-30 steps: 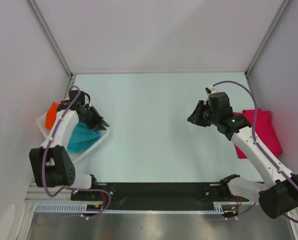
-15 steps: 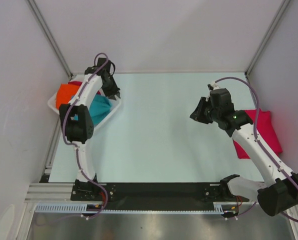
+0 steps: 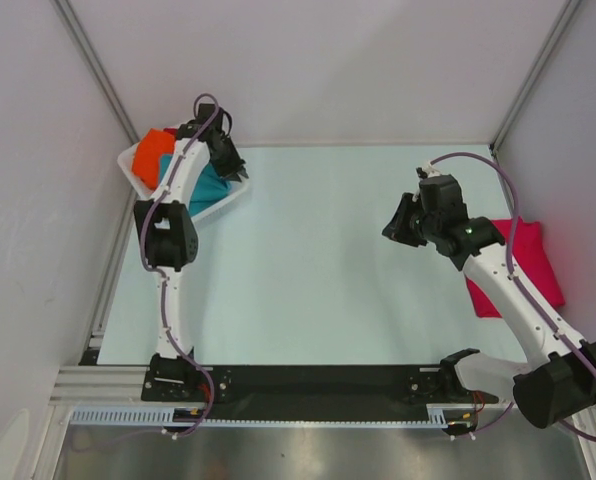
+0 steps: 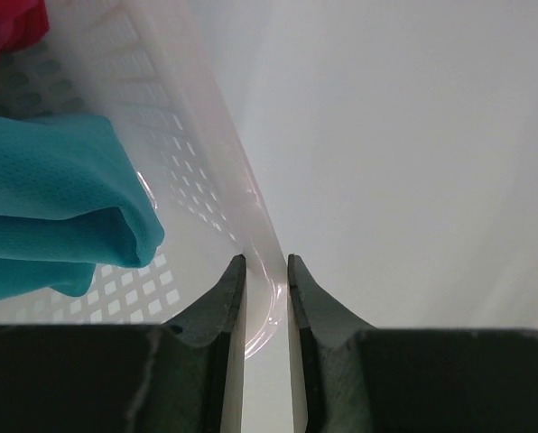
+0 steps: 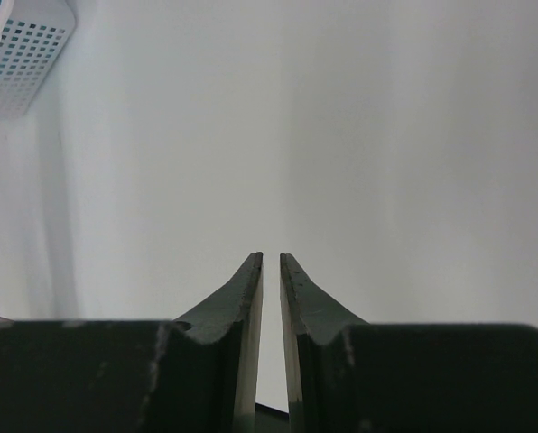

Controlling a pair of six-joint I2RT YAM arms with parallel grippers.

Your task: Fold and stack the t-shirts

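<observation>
A white slatted basket [image 3: 232, 200] sits at the table's far left corner. It holds a teal t-shirt [image 3: 210, 188], an orange t-shirt [image 3: 153, 150] and a bit of crimson cloth [image 4: 12, 27]. My left gripper [image 3: 234, 166] is stretched far out and shut on the basket's rim [image 4: 262, 244], one finger inside the wall and one outside. The teal t-shirt [image 4: 52, 198] bulges just left of the fingers. A folded crimson-pink t-shirt [image 3: 533, 262] lies at the right edge of the table. My right gripper [image 3: 396, 222] hovers over the table left of that shirt, its jaws a narrow slit apart with nothing between them [image 5: 271, 257].
White enclosure walls with metal posts stand close behind the basket and along both sides. The pale table [image 3: 308, 260] stretches between the arms. The basket's corner [image 5: 25, 54] shows at the top left of the right wrist view.
My left arm has stretched out and carried the basket from the near left side to the far left corner. The right arm has barely shifted.
</observation>
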